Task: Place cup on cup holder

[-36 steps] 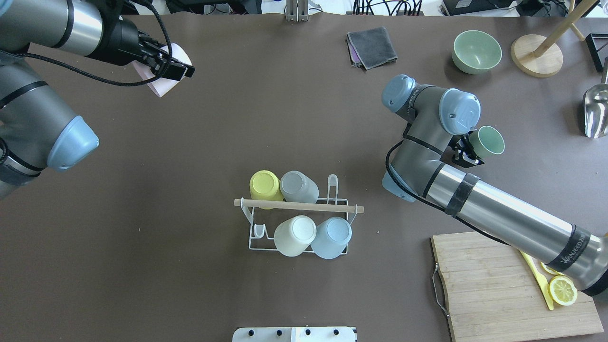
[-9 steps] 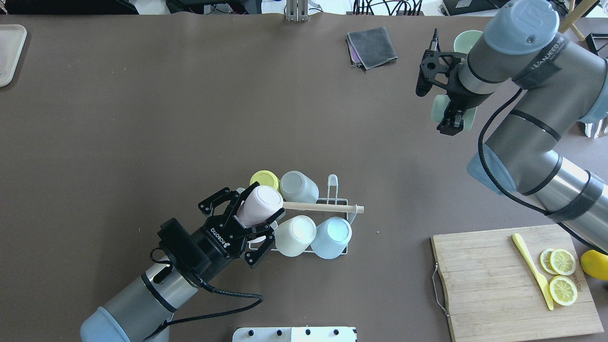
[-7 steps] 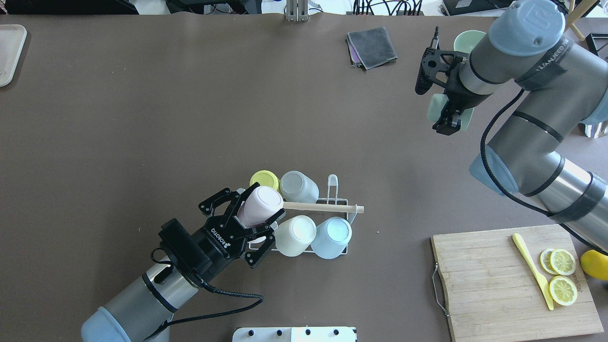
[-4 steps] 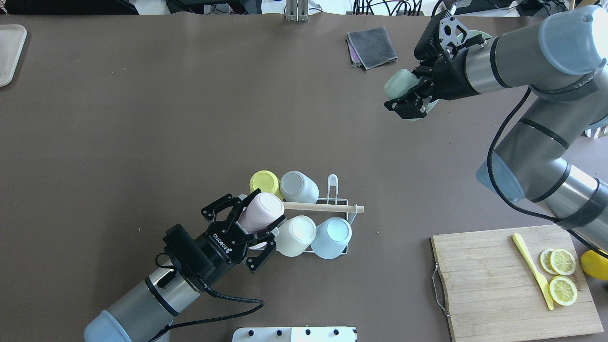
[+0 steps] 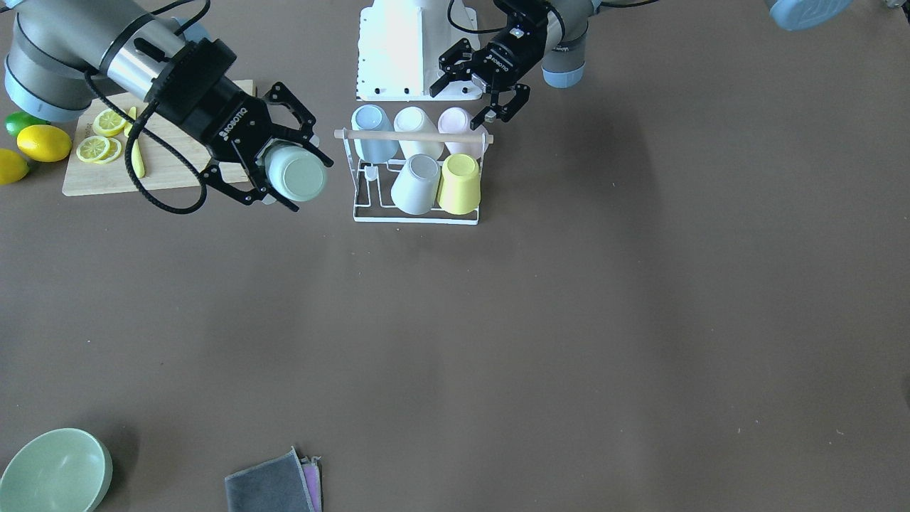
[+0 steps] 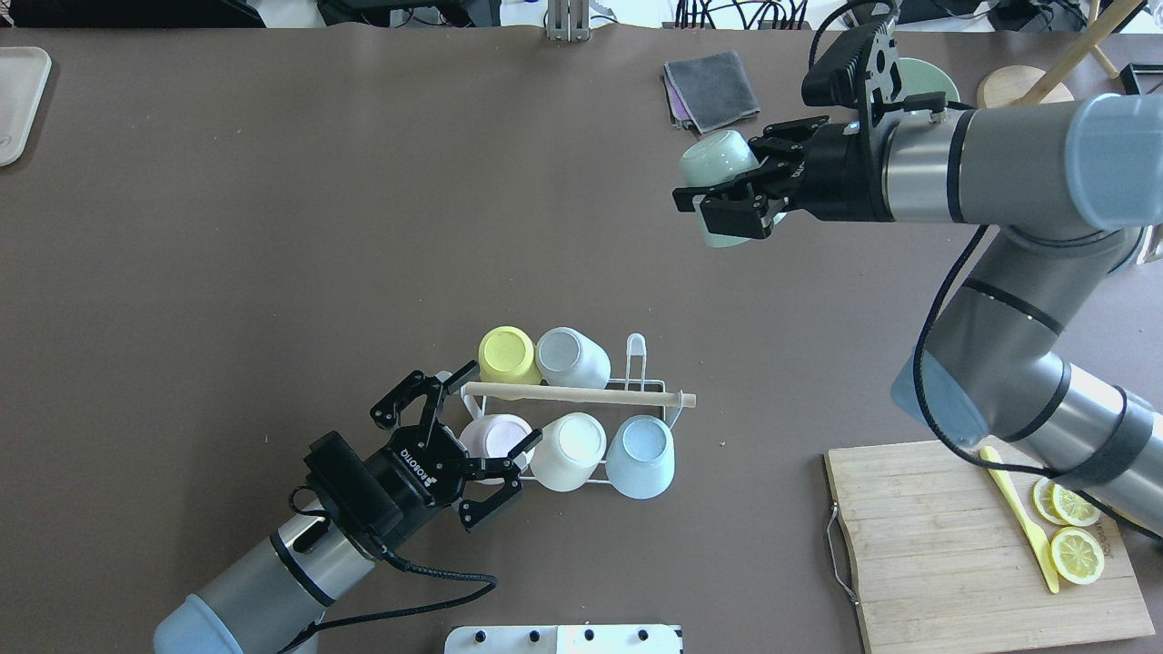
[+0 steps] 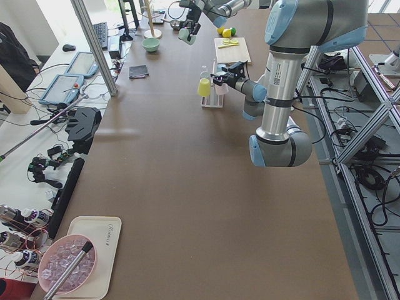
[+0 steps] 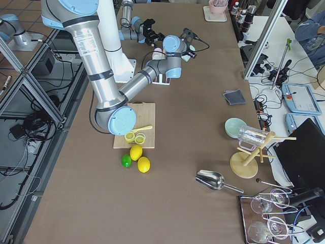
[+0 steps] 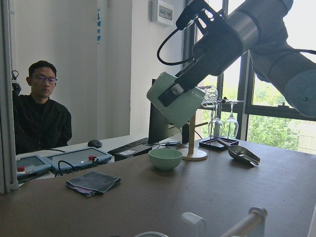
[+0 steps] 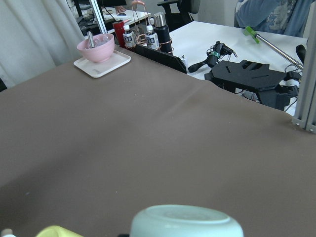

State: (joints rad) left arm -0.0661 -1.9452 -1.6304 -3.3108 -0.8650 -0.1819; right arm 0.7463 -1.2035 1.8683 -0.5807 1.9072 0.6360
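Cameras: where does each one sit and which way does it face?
Front-facing: across the table, facing the robot; both grippers, cup holder.
Overhead: above the table, looking down; left gripper, right gripper holding the green cup.
Exterior left, exterior right: table ends, looking along it.
Left wrist: looks at the green cup.
Right wrist: looks over the bare table.
Shared: the holder, front-facing and overhead.

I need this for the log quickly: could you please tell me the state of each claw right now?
Left claw: open, holding nothing, beside the pink cup on the cup holder.
Right claw: closed on the green cup, in the air.
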